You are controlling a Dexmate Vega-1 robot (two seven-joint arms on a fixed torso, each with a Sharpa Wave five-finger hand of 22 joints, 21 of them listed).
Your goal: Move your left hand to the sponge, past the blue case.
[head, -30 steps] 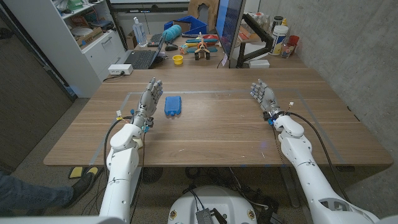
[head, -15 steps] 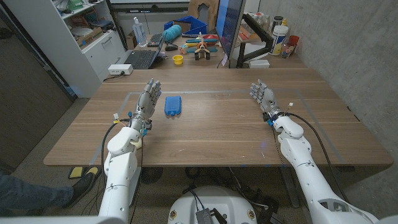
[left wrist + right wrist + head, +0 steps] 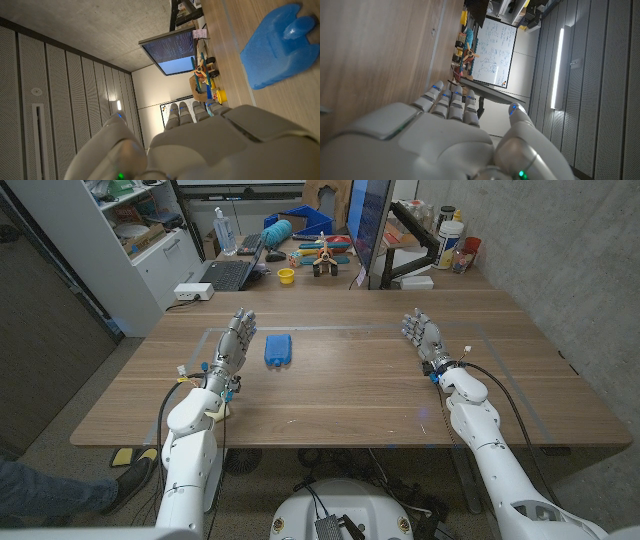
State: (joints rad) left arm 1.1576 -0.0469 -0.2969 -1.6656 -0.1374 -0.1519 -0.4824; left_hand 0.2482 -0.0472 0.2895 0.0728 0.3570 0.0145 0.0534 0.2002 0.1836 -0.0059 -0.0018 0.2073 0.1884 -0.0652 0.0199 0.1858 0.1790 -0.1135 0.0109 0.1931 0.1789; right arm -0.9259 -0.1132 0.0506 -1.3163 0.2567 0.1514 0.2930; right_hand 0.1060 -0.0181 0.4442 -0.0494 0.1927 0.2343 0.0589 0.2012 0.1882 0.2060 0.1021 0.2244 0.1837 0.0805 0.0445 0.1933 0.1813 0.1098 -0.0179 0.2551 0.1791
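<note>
Table (image 3: 350, 395) mostly bare. Blue case (image 3: 278, 349) lies just right of left hand (image 3: 230, 346), fingers spread, empty; right hand (image 3: 422, 335) likewise, well apart. No sponge found. Best swing wide of the case, hand kept raised

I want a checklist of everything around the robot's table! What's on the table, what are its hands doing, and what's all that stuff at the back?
Surface: brown wooden table, faint tape outline on it.
Job's things: soft blue rectangular case lies beside the left hand; no sponge seen.
Clutter: pale yellowish object partly hidden by the left forearm.
Hands: left hand holds nothing, fingers pointing away from the robot, apart from the case; right hand holds nothing.
Cables: thin wires along both wrists.
Surroundings: laptop, yellow cup, dark monitor, white shelf behind the table.
</note>
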